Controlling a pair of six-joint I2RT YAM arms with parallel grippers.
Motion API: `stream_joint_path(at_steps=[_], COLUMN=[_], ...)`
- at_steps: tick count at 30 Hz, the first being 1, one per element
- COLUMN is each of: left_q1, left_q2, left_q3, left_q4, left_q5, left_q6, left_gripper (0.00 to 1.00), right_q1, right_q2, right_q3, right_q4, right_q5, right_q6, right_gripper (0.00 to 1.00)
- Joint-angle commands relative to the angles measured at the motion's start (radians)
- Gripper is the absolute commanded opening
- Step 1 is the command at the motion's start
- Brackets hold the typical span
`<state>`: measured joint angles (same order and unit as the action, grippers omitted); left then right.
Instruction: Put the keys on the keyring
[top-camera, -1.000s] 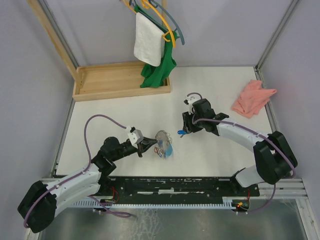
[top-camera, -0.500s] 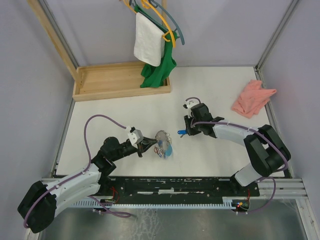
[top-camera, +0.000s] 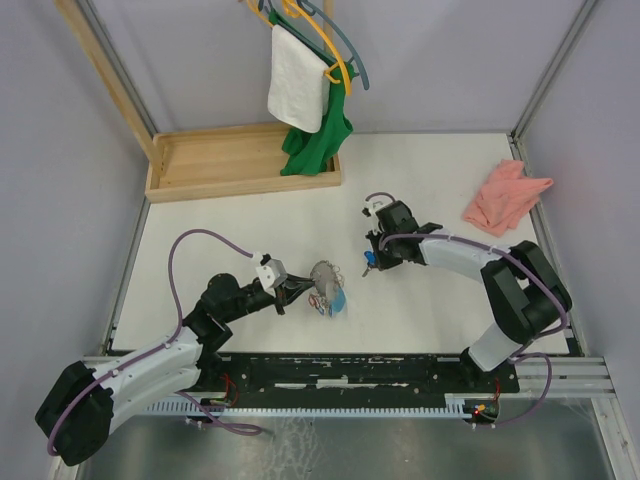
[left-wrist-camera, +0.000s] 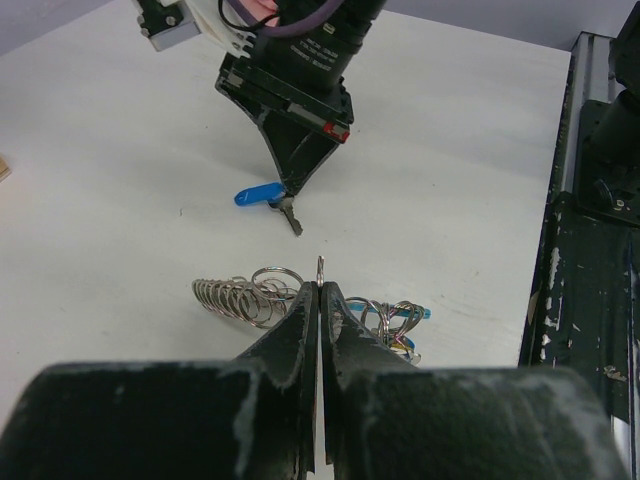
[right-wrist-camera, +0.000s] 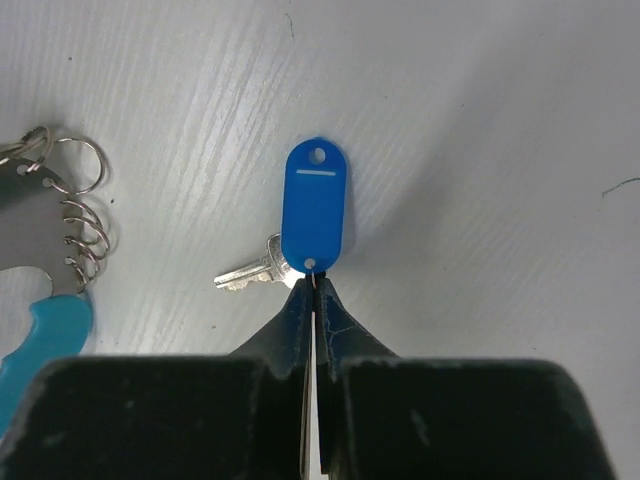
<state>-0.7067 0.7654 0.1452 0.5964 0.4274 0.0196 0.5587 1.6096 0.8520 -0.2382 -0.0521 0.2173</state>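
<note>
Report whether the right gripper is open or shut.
Shut: the right gripper has black fingers pressed together at the blue oval key tag.

The left arm (top-camera: 150, 365) reaches low and forward from its base, wrist nearly level, with the left gripper (top-camera: 303, 289) pinched closed on the edge of the keyring's flat grey plate from the keyring's left side. The right arm (top-camera: 470, 262) bends in from the keyring's right, wrist tipped steeply downward. The right gripper (top-camera: 370, 263) sits just right of the keyring, jaws pressed together, tips meeting the blue key (right-wrist-camera: 313, 215).
</note>
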Motion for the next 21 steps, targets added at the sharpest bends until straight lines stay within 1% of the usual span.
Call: stream_joint_path(at_steps=[1,3,6,13,15,17,21], left_q1=[0.001,0.001,0.001,0.002,0.001,0.001,0.002], left_q2=[-0.004,-0.005,-0.009,-0.004,-0.004,-0.006,-0.009], left_q3=[0.048,0.048,0.048,0.050,0.050,0.050,0.050], left_q4=[0.055,0.053,0.049,0.046,0.044,0.044,0.045], left_q5=[0.024,0.023,0.023,0.028,0.027,0.026,0.024], left_q6=[0.029,0.029,0.031,0.032,0.033,0.033,0.033], left_gripper=[0.03,0.03,0.03,0.03,0.03,0.03,0.03], right_q1=[-0.001,0.001,0.002,0.016,0.022,0.025,0.026], right_q2=[0.062,0.105,0.163,0.237,0.237,0.218,0.107], right_q3=[0.179,0.228,0.278,0.323,0.329,0.316,0.245], right_q4=[-0.253,-0.346,-0.433,-0.483,-0.480,-0.461,-0.362], right_q5=[-0.013,-0.012,-0.013,0.017,0.014,0.014,0.025], right_q6=[-0.020,-0.019,-0.015,-0.013,-0.024,-0.027,-0.014], right_gripper=[0.01,0.00,0.00,0.01,0.06,0.14,0.24])
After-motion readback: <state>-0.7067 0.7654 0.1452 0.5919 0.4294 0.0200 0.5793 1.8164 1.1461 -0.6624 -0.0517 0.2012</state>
